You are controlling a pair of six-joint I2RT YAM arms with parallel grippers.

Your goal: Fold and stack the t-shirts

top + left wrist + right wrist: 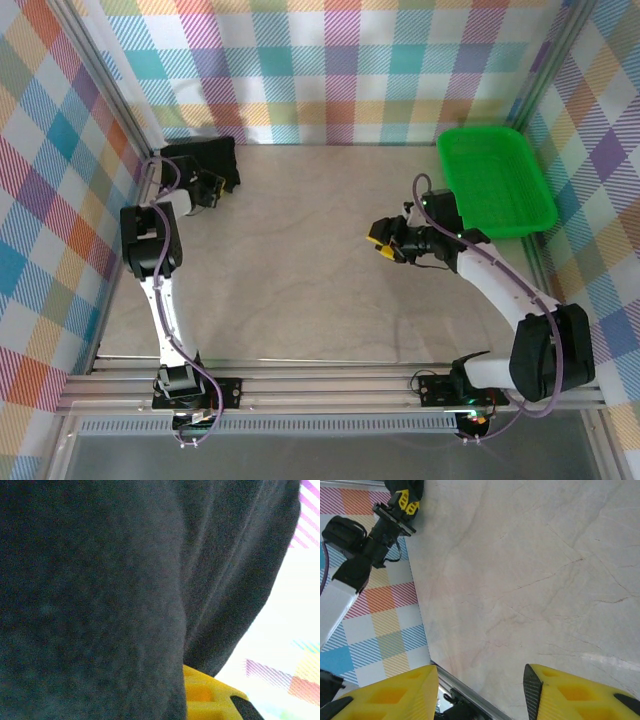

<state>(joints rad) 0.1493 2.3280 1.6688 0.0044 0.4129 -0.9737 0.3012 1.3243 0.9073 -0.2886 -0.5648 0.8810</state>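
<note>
Left gripper [207, 188] pinches the black t-shirt [207, 158] at the far-left corner; right gripper [380, 245] hangs spread

Left tool [207, 188] clamped on t-shirt [208, 158], arm stretched forward; right tool [480, 690] parted.

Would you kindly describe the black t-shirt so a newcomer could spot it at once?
Start at the pale table inside the plaid walls and look to its far left corner. There lies the black t-shirt, folded, the left end effector shut on it. It is dark and soft, unlike the bright green basket far right.
</note>
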